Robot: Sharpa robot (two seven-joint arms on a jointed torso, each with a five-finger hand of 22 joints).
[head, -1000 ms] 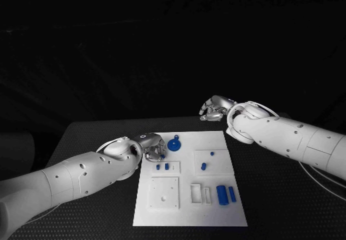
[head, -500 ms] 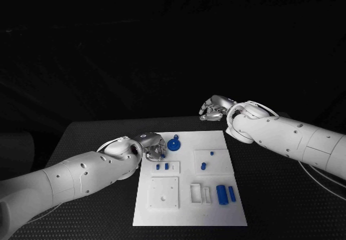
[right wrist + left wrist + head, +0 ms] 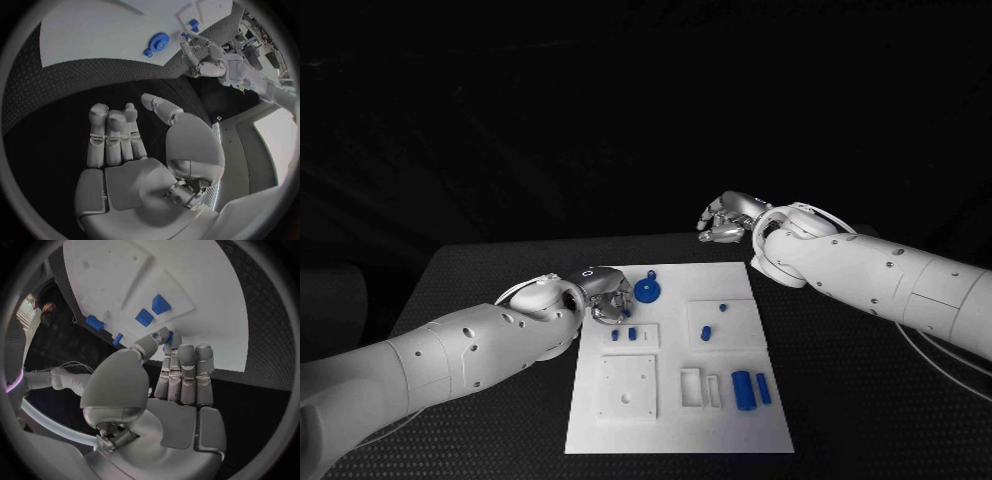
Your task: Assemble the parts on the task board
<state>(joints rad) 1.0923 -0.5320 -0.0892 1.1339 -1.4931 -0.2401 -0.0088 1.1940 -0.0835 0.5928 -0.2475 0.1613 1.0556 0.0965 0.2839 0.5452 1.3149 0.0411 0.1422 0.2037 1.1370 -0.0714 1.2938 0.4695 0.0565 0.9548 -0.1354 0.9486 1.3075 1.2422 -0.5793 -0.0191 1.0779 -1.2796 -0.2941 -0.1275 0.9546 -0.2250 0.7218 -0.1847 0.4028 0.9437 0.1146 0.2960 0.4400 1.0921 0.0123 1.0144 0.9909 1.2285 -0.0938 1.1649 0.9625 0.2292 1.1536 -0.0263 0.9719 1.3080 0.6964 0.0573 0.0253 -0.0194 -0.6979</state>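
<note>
The left hand holds a small blue piece; the right holds nothing. The silver left hand (image 3: 600, 296) has its fingers (image 3: 186, 371) bent, thumb and index finger pinching, tips at the white plastic task board's (image 3: 733, 420) edge, just beside the round blue disc part (image 3: 649, 291). The silver right hand (image 3: 730, 217) waits, loosely curled, well apart.

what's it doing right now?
The left hand is at the left edge of the task board, fingertips close to the round blue part near the far end; it holds a small blue piece. The right hand hovers past the board's far edge, fingers curled, nothing in it. Other blue parts sit on the board, including two long pieces near its right side.
</note>
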